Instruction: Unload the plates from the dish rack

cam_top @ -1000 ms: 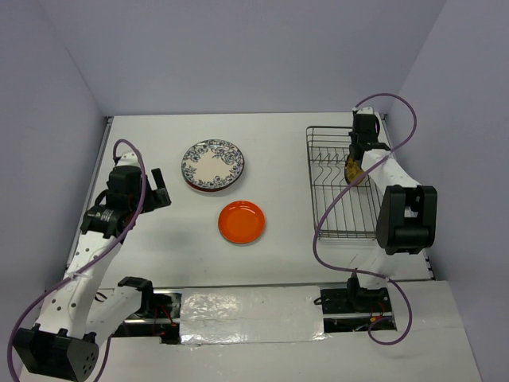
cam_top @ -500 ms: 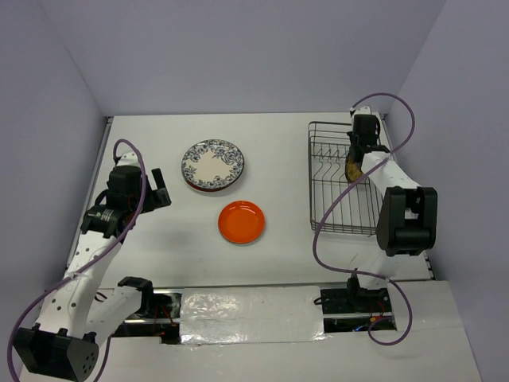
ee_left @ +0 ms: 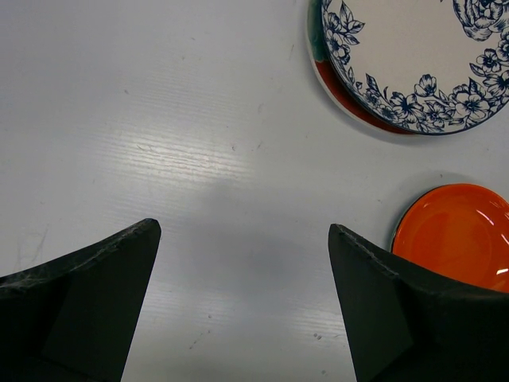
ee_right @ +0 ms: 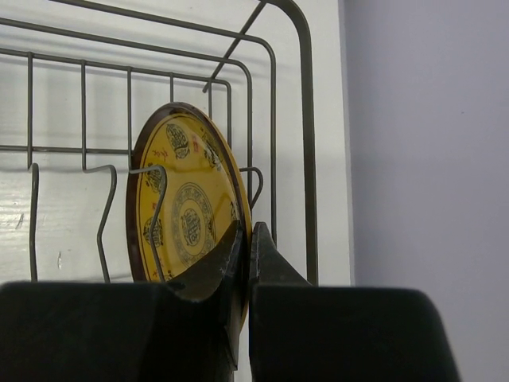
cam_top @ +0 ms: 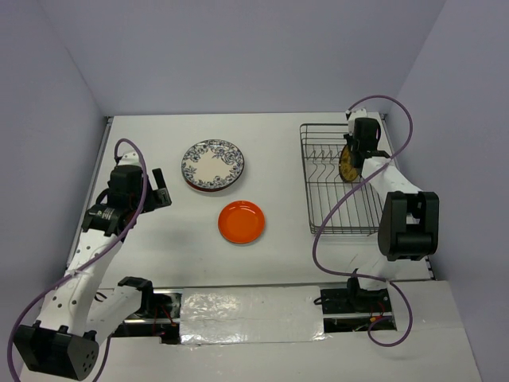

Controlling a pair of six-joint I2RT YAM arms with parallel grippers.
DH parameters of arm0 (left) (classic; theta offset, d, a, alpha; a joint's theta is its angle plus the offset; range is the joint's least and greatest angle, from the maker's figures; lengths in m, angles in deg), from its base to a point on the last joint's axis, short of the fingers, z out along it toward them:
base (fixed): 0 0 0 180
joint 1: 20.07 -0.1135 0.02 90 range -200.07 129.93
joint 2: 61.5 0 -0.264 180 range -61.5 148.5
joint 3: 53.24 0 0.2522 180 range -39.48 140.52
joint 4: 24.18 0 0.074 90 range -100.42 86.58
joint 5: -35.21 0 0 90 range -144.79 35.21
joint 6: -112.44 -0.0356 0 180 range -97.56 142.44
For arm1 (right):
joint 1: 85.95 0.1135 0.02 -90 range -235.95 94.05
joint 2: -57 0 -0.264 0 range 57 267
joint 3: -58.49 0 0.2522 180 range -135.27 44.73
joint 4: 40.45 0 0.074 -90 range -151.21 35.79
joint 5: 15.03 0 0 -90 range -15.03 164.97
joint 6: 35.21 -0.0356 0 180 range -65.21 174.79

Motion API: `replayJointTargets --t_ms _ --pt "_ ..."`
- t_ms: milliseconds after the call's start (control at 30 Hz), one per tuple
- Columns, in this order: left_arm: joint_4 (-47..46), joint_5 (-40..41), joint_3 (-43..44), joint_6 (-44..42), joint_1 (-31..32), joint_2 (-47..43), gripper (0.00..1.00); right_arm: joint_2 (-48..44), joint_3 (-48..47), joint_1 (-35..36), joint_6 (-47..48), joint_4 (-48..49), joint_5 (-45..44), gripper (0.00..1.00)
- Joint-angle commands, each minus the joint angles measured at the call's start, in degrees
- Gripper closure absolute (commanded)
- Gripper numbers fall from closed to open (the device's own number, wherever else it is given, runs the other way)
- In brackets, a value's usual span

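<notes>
Black right gripper (ee_right: 245, 239): jaws pinched tight on the rim of the yellow plate (ee_right: 187, 211).
Yellow plate: upright on edge among the tines, toward 1 o'clock in the rack (ee_right: 306, 119).
Rack: dark wire, at 2 o'clock on the table (cam_top: 278, 143) in the top view.
Left gripper (ee_left: 242, 239): jaws spread wide, holding nothing, above bare table at 9 o'clock.
Floral plate (ee_left: 413, 64): flat atop a stack, red and teal rims beneath; 2 o'clock from the left gripper.
Orange plate (ee_left: 461, 235): flat, alone, 5 o'clock from the stack, apart from it.
</notes>
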Motion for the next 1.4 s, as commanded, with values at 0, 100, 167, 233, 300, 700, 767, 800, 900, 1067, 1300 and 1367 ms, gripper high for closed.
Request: replayJointTargets --t_ms 0,100,167,233,300,700,767,800,900,1067,1300,1367 --pt "-1.0 -0.2 1.6 0.1 0.2 -0.1 0.0 -2.5 -1.1 0.5 -0.4 0.2 -2.5 1.0" --pt "-0.9 -0.3 1.6 0.1 0.2 0.0 0.01 -2.9 -1.1 0.9 -0.3 0.4 -4.8 1.0" --pt "-0.9 -0.3 1.6 0.1 0.2 0.2 0.0 -2.9 -1.2 1.0 -0.2 0.3 -6.5 1.0" --pt "-0.9 -0.3 1.7 0.1 0.3 0.1 0.01 -2.5 -1.7 1.0 -0.3 -0.4 -7.5 1.0" --pt "-1.0 -0.3 1.6 0.1 0.2 0.0 0.01 -2.4 -1.9 1.0 -0.2 -0.6 -7.9 1.0" --pt "-0.9 -0.2 1.6 0.0 0.2 0.0 0.0 -5.1 -1.6 1.0 -1.6 0.4 -3.2 1.0" --pt "-0.9 -0.2 1.6 0.1 0.2 0.0 0.0 -5.8 -2.7 2.6 -1.2 -0.6 -3.2 1.0" --pt "-1.0 -0.2 1.6 0.1 0.2 0.0 0.0 -6.0 -3.1 2.8 -1.1 -1.0 -3.7 1.0" --pt "-1.0 -0.2 1.6 0.1 0.2 -0.1 0.0 -7.6 -3.8 3.0 -0.8 -0.7 -4.5 1.0" --pt "-0.9 -0.1 1.6 0.1 0.3 0.1 0.01 -9.0 -5.1 5.5 3.7 -0.3 -12.1 1.0" --pt "-0.9 0.3 1.7 0.1 0.2 0.3 0.0 -12.4 -6.4 10.0 11.1 3.2 -25.7 1.0" --pt "-0.9 0.3 1.7 0.1 0.2 0.3 0.0 -14.3 -7.1 11.8 11.5 3.2 -27.3 1.0"
